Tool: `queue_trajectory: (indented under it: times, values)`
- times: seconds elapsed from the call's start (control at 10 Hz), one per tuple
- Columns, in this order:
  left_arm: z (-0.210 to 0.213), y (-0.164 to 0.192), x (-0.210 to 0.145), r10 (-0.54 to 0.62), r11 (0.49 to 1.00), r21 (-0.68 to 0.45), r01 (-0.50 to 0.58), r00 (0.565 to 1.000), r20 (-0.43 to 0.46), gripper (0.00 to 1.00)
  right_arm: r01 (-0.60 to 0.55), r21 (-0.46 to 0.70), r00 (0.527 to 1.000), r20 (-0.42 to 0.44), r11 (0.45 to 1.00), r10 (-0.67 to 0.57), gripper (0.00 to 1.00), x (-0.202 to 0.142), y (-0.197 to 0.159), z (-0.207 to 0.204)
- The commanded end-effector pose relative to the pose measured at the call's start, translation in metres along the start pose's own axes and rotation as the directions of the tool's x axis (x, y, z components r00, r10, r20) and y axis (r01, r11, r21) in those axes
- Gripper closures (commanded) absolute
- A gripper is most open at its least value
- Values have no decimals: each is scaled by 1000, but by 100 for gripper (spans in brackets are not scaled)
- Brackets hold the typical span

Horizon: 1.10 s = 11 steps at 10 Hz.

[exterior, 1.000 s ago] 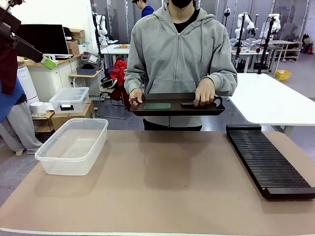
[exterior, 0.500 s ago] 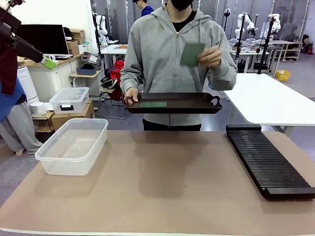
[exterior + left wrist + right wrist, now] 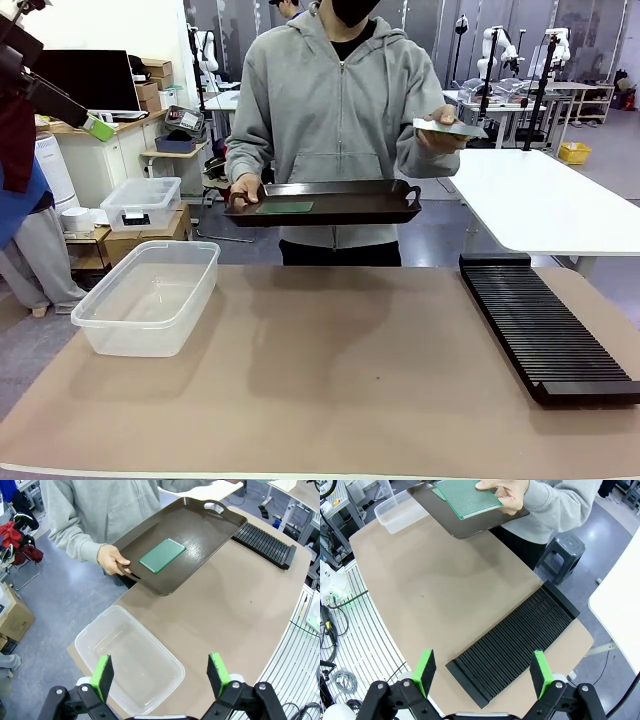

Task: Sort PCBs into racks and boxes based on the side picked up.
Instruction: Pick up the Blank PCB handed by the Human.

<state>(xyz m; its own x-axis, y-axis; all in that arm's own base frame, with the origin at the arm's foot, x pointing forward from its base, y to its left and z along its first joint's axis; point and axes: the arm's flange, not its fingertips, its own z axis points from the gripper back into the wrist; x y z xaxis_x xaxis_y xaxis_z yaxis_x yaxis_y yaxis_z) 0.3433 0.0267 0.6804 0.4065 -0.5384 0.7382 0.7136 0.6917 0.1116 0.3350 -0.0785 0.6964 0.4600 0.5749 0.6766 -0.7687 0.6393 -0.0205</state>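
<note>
Green PCB (image 3: 450,127), flat in person's hand (image 3: 437,141); left gripper (image 3: 160,667) and right gripper (image 3: 483,670) wide, empty; misread face risks missorting

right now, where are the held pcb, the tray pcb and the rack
held pcb (image 3: 469,497), right wrist view, board centre
tray pcb (image 3: 162,555), left wrist view, board centre
rack (image 3: 545,325), front view, slotted top

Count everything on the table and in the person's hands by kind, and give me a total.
Green circuit boards: 2
Dark brown handled tray: 1
Black slotted rack: 1
Clear plastic tub: 1
Total: 5
</note>
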Motion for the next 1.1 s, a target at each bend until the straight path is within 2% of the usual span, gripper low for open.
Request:
queue_trajectory:
  times: [0.0, 1.0]
  values:
    - [-1, 0, -2, -1, 1000, -2, 1, 1000, 10, 0, 2, 1, 1000, 0, 1000, -2, 0, -1, 0, 0]
    - [-1, 0, -2, -1, 1000, -2, 1, 1000, 10, 0, 2, 1, 1000, 0, 1000, -2, 0, -1, 0, 0]
